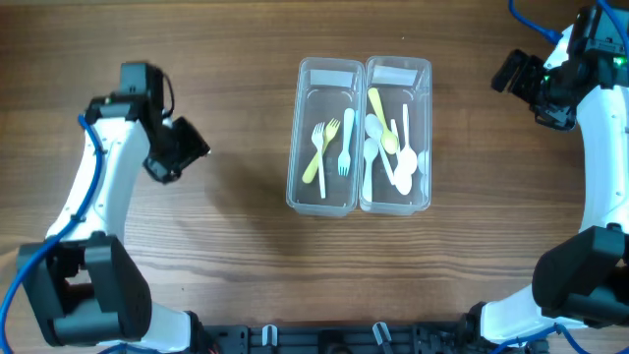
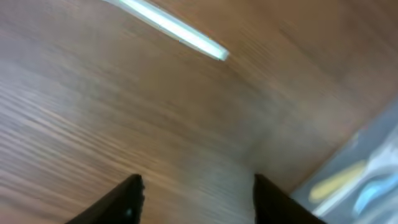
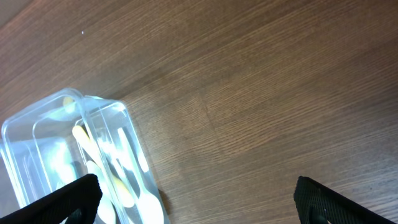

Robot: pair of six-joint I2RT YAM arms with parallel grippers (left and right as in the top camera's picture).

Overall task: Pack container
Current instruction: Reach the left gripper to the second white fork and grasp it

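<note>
The 2 clear containers stand side by side in the middle of the surface [image 1: 226,59], touching along their long walls. The left container [image 1: 329,79] carries the forks [image 1: 319,157] and the right container [image 1: 398,74] carries the spoons [image 1: 401,175] — a white piece of cutlery is seen lying loose outside them. The left fingers [image 2: 127,202] are parted with only bare wood between them, and the right fingers [image 3: 68,202] are spread very wide and also hold nothing. Both arms stand well apart from the containers, 1 on each side. To my judgement the packing itself is nearly finished (I see no lid anywhere, so I cannot say if a closing step is expected). The step in hand would then be to pick up the loose white piece with the left arm. To do it well, each arm should travel high and outside the container walls, because such light boxes would probably slide at a small touch — and any handle leaning on a rim should be pressed down gently from above, not from the side.
</note>
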